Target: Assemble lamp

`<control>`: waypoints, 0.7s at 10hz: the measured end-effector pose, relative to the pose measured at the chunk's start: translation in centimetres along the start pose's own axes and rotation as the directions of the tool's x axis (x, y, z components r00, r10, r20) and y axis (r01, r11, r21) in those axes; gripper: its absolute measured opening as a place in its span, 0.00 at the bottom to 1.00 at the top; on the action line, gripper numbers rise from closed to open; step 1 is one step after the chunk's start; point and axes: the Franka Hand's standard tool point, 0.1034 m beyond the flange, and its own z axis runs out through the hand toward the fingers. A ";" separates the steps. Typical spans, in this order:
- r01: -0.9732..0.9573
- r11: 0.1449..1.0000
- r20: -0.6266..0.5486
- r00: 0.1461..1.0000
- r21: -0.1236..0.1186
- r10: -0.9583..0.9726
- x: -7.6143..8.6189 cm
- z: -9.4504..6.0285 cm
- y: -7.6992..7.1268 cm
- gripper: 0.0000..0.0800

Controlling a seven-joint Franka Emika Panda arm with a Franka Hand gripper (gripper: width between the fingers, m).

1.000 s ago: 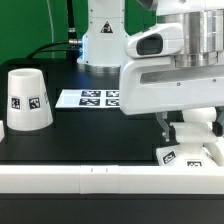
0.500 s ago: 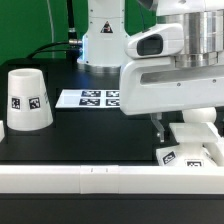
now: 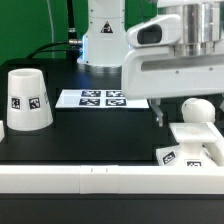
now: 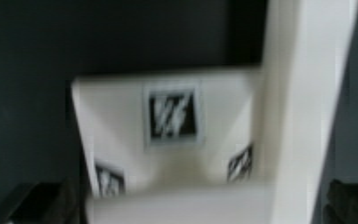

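The white tapered shade (image 3: 28, 100) stands upright at the exterior view's left, tag facing front. The flat square base (image 3: 192, 146) lies at the exterior view's right against the front rail. The round-headed bulb stem (image 3: 197, 109) lies behind it. My gripper (image 3: 176, 113) hangs just above the base beside the bulb head; only one dark finger (image 3: 158, 113) shows there. In the blurred wrist view the base (image 4: 167, 115) with its tags lies below, and my dark fingertips (image 4: 43, 202) sit wide apart at the frame's corners. The gripper (image 4: 202, 205) is open and holds nothing.
The marker board (image 3: 100, 98) lies flat mid-table behind the gripper. A long white rail (image 3: 90, 180) runs along the table's front edge and shows in the wrist view (image 4: 309, 90). The arm's white pedestal (image 3: 104, 40) stands at the back.
The arm has risen, and its white hand block no longer covers the bulb. The bulb's round head now shows behind the base. The shade has not moved.
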 end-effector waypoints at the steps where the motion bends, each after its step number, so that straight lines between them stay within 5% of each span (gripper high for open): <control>1: -0.048 0.999 0.015 0.999 0.004 0.048 -1.6 -0.2 -0.4 0.87; 3: -0.108 0.994 0.048 0.993 0.008 0.107 -4.2 0.0 -1.7 0.87; 7: -0.103 0.995 0.078 0.992 0.003 0.102 -4.5 0.1 -1.6 0.87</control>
